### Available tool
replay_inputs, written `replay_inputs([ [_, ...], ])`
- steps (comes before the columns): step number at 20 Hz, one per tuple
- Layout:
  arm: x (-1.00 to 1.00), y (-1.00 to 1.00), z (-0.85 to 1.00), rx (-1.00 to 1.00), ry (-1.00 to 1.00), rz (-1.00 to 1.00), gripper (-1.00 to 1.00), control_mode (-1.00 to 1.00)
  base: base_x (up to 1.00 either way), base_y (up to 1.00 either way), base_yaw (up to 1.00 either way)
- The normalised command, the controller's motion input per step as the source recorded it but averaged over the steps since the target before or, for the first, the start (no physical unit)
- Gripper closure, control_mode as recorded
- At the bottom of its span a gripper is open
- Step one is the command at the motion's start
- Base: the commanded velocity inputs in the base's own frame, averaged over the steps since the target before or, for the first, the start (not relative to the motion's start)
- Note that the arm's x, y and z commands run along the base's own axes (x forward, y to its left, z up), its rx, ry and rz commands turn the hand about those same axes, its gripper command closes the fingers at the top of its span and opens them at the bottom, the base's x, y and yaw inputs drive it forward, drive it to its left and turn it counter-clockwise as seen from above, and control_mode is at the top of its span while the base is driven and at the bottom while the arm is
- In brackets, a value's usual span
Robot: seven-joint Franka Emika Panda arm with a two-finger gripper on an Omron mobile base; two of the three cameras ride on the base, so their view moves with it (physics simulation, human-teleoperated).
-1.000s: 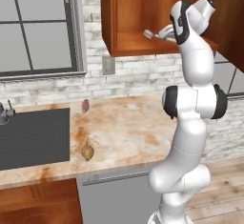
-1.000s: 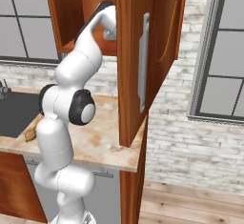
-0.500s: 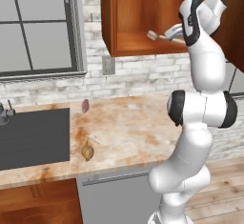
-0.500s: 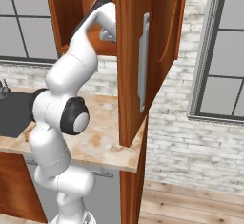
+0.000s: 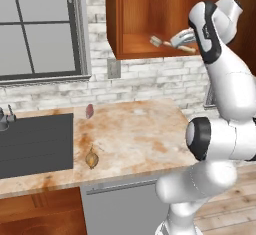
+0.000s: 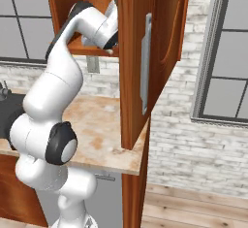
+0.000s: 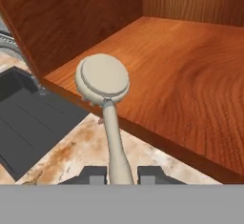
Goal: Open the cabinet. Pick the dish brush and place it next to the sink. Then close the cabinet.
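The cabinet (image 5: 150, 14) hangs open above the counter, and its door (image 6: 160, 52) with the silver bar handle (image 6: 144, 64) swings out to the right. My gripper (image 7: 120, 174) is shut on the handle of the dish brush (image 7: 104, 79). The brush's round cream head hovers over the front edge of the shelf. From the left, the dish brush (image 5: 157, 41) sticks out leftward from my gripper (image 5: 172, 42) at the cabinet's lower opening. The dark sink (image 5: 35, 144) lies far below to the left; the hand view shows the sink (image 7: 28, 118) under the shelf edge.
A yellowish-brown onion-like lump (image 5: 91, 159) and a small pinkish lump (image 5: 90, 111) lie on the marble counter (image 5: 135, 134) right of the sink. The open door blocks the right side. A window and a brick wall stand behind.
My arm has swung its elbow to the right and toward the cameras. The brush stays gripped and has dropped slightly toward the shelf's front edge.
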Motion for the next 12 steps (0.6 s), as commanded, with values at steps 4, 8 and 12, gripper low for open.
replay_inputs([
  [4, -0.96, 0.03, 0.0, -0.01, -0.04, -0.14, 1.0, -1.0, 0.0, 0.0, 0.0],
  [8, -1.0, 0.0, 0.0, 0.0, -0.02, -0.19, 1.0, -1.0, 0.0, 0.0, 0.0],
  [12, -0.9, 0.11, -0.14, 0.0, 0.0, -0.17, 1.0, -1.0, 0.0, 0.0, 0.0],
])
